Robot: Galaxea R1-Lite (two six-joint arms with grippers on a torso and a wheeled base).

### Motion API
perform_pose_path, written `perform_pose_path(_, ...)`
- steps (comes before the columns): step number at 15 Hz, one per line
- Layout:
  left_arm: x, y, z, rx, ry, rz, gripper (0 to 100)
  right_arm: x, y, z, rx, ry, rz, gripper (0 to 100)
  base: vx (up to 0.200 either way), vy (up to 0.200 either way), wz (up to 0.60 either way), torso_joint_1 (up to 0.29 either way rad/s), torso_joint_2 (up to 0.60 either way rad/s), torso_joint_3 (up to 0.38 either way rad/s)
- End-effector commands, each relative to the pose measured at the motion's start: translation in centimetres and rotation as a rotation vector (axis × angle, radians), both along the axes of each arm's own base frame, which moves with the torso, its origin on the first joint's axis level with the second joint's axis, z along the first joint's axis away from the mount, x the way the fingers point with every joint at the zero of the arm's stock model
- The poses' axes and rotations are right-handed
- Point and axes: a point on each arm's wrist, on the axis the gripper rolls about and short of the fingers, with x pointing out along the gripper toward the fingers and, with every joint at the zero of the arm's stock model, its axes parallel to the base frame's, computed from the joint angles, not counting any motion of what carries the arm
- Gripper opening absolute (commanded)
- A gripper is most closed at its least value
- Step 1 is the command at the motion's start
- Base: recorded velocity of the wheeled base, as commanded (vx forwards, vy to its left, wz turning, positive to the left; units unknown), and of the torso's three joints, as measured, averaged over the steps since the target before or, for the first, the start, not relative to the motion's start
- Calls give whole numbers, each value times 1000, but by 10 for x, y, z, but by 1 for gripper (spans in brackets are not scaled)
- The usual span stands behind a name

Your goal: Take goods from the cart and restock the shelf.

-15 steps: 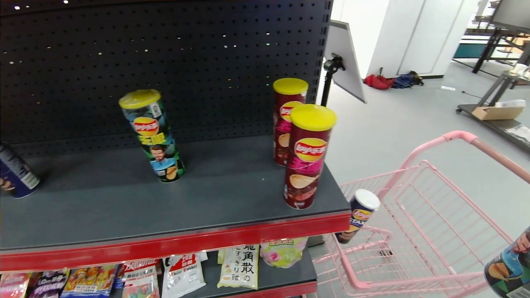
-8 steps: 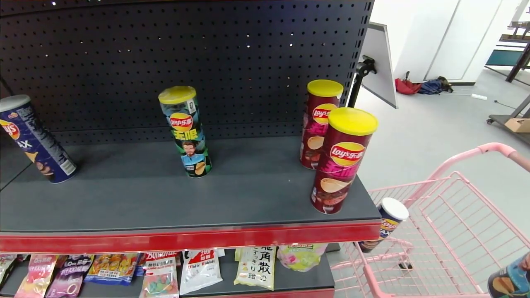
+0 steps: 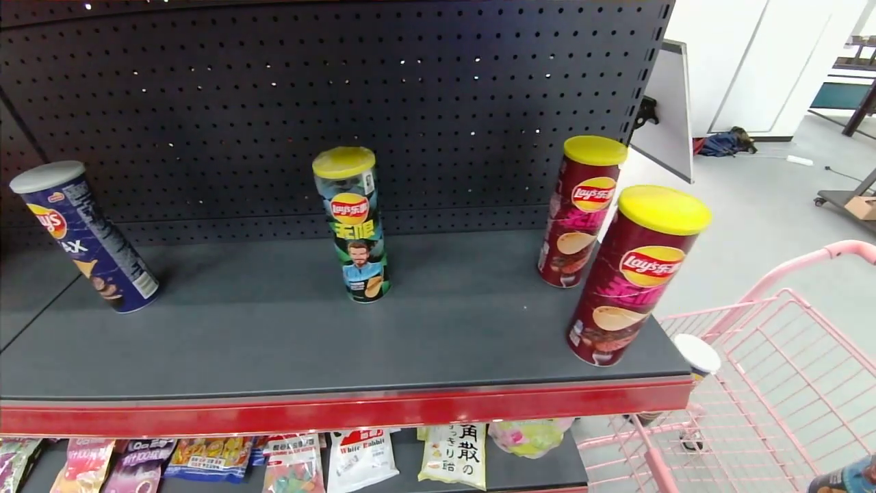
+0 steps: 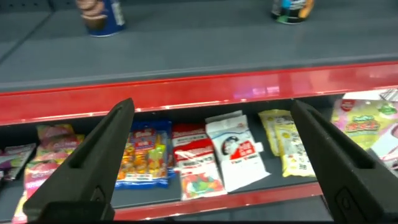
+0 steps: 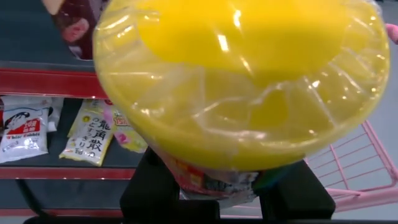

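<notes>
My right gripper point(image 5: 227, 196) is shut on a chip can with a yellow lid point(image 5: 242, 81), held beside the shelf's red front edge; the can's lower end point(image 3: 845, 479) peeks in at the head view's bottom right corner, over the pink cart point(image 3: 787, 322). Another can with a white lid point(image 3: 694, 352) leans in the cart against the shelf's end. My left gripper point(image 4: 211, 168) hangs open with nothing in it, facing the red shelf edge point(image 4: 205, 87). On the dark shelf point(image 3: 274, 335) stand a blue can point(image 3: 82, 236), a green can point(image 3: 352, 222) and two maroon cans point(image 3: 582, 209) point(image 3: 633, 274).
A lower shelf holds several snack bags point(image 3: 363, 459) point(image 4: 236, 155). The shelf board has wide bare room between the blue can, the green can and the maroon pair. A pegboard wall point(image 3: 342, 103) backs it. A white board on a stand point(image 3: 667, 109) is past the shelf's right end.
The head camera has turned left, so shelf and cart sit farther right in the picture and the blue can has come fully into view. The held can has slid toward the bottom right corner.
</notes>
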Motion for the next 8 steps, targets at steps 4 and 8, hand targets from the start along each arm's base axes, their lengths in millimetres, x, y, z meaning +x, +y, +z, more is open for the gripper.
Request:
perform_pose_path(4, 0, 0, 0, 0, 1, 0, 100, 0, 0, -3, 0, 2, 3, 0, 0, 200, 0, 5, 4, 2)
perform_pose_path(8, 0, 0, 0, 0, 1, 0, 100, 0, 0, -3, 1, -3, 23, 0, 0, 200, 0, 1, 5, 4)
